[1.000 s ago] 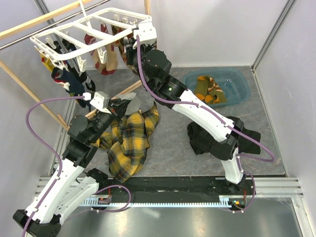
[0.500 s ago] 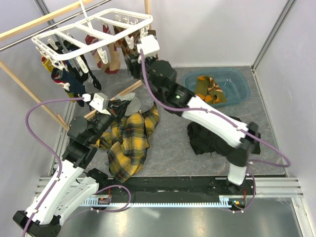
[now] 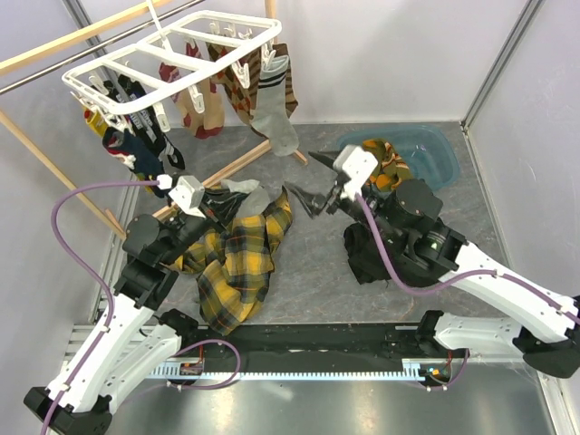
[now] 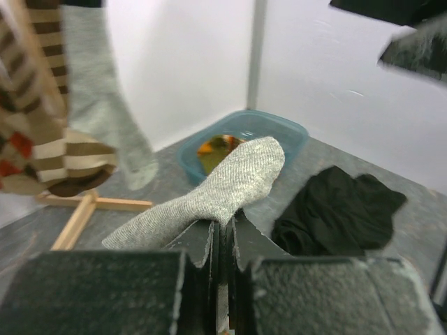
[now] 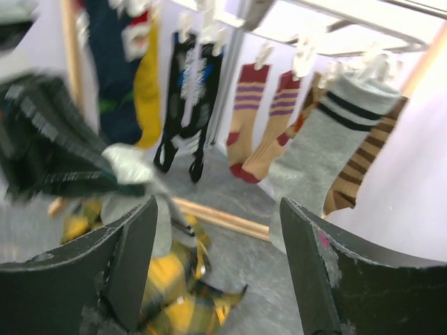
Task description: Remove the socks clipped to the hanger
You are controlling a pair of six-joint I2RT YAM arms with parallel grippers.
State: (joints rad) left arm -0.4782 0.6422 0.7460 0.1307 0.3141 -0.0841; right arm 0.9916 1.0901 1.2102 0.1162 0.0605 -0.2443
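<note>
The white hanger [image 3: 172,54] hangs at the upper left with several socks [image 3: 204,104] clipped to it. A grey sock with dark bands [image 3: 276,109] hangs at its right corner. My left gripper [image 3: 225,197] is shut on a plain grey sock [image 3: 246,188] above the plaid cloth; in the left wrist view that grey sock [image 4: 216,188] runs out from between the closed jaws of the left gripper [image 4: 225,234]. My right gripper [image 3: 308,181] stands open and empty below the hanger. In its own view the right gripper [image 5: 220,258] faces the hanging socks [image 5: 262,118].
A yellow plaid cloth [image 3: 240,263] lies on the table's left half. A black garment [image 3: 376,254] lies under the right arm. A blue tub [image 3: 435,149] holding socks stands at the back right. The wooden rack's foot [image 3: 245,163] crosses the floor below the hanger.
My right gripper opened and left the hanger's right corner, swinging down and right toward the tub. The hanger swung back; the banded grey sock now shows. The left arm stayed put.
</note>
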